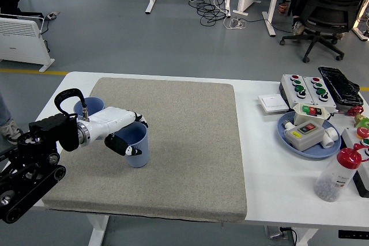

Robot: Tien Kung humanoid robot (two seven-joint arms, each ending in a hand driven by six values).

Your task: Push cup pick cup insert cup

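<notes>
Hand grabs a blue cup

The left hand (124, 133) is wrapped tight around a blue cup (136, 147) on the grey mat (190, 142). Another blue cup (88, 108) stands just behind the arm.

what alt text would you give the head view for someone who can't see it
The robot's left hand grips a blue cup standing upright on a grey mat, with a second blue cup just behind the arm. On the white table to the right sit button boxes, a blue dish and a red-capped bottle.
</notes>
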